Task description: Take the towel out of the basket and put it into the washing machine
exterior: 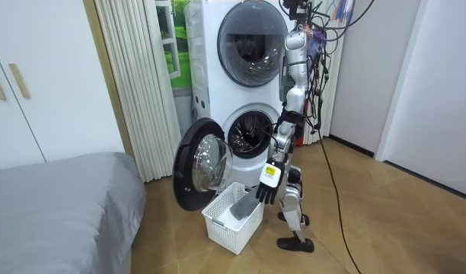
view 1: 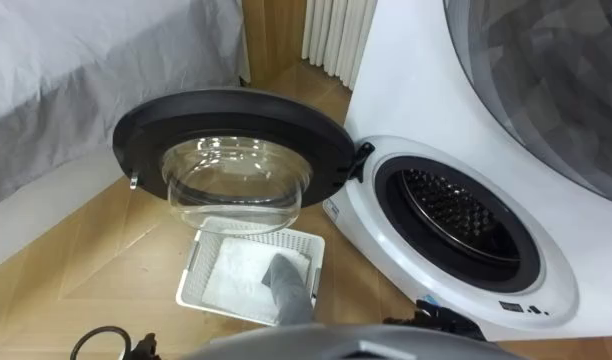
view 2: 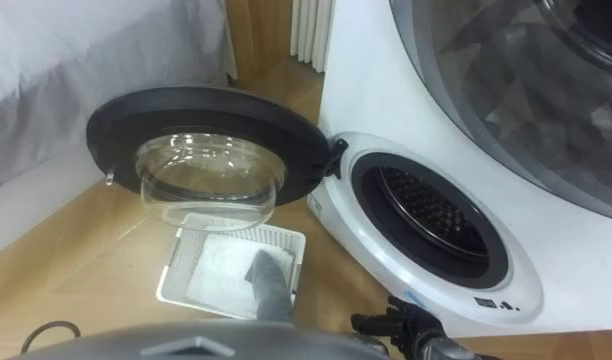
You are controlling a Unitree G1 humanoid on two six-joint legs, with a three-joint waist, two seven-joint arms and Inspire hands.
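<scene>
One towel [view 1: 284, 283] leans on the basket [view 1: 191, 278] rim, not held, washer door [view 1: 146, 125] wide open.

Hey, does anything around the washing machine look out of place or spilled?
Nothing spilled or broken. Only the grey towel stands out: it sticks up out of the white basket on the floor, below the open washer door, instead of lying flat.

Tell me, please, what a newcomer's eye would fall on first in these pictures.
The washing machine has its round door swung wide open, baring the dark drum to the right. Below the door, a white basket sits on the wooden floor with a grey towel in it.
</scene>
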